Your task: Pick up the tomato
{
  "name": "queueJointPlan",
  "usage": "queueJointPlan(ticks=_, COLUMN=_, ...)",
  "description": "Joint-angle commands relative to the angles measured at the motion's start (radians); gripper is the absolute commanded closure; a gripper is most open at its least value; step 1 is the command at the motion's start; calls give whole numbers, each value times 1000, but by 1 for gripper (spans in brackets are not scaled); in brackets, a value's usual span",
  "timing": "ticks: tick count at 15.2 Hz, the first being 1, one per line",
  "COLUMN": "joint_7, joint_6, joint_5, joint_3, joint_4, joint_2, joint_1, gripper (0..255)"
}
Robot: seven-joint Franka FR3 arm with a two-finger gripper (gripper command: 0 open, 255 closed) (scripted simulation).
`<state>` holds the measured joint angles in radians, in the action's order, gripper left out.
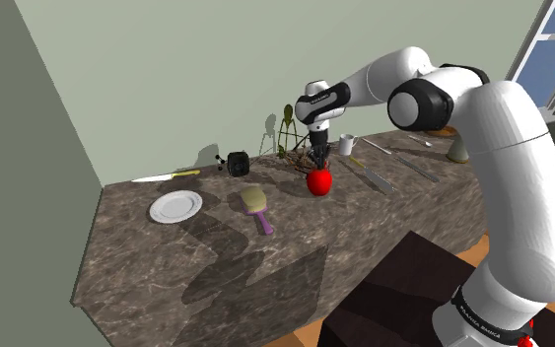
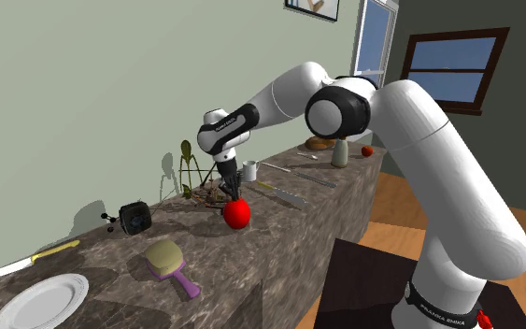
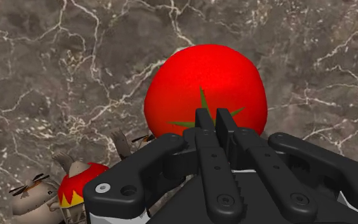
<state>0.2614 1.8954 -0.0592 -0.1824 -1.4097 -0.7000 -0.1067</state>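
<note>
Pressed nearly together, with barely a slit between the fingers, my hand points straight down at the tomato, tips right at the green stem star on its crown. The fingers do not wrap its round red body. Whether they nip anything at the stem I cannot tell.

The tomato is directly beneath me, about midway along the dark veined surface. A hairbrush and a white plate lie toward the shoulder view's left, and knives toward its right.

I judge the straight-down approach suits the spot: a wiry ornament and a mug stand behind the tomato, so its top is the freest way in. With so narrow a gap, though, a grip on a smooth round fruit looks doubtful. I would want the fingers wide and lower on its flanks.

White lettering runs round the dark band at my arm's base, too small to read.
</note>
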Motion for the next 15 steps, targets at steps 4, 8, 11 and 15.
queueJointPlan(ticks=4, joint_7=1, joint_6=-45, joint_5=4, joint_3=-4, joint_4=14, joint_2=31, joint_1=1, gripper=255)
queueJointPlan(ticks=8, joint_7=1, joint_6=-87, joint_5=7, joint_3=-6, joint_4=35, joint_2=52, joint_1=1, gripper=255)
queueJointPlan(ticks=11, joint_7=2, joint_6=-119, joint_5=10, joint_3=-7, joint_4=54, joint_2=66, joint_1=1, gripper=255)
queueJointPlan(ticks=15, joint_7=2, joint_6=-143, joint_5=11, joint_3=-8, joint_4=70, joint_2=74, joint_1=1, gripper=255)
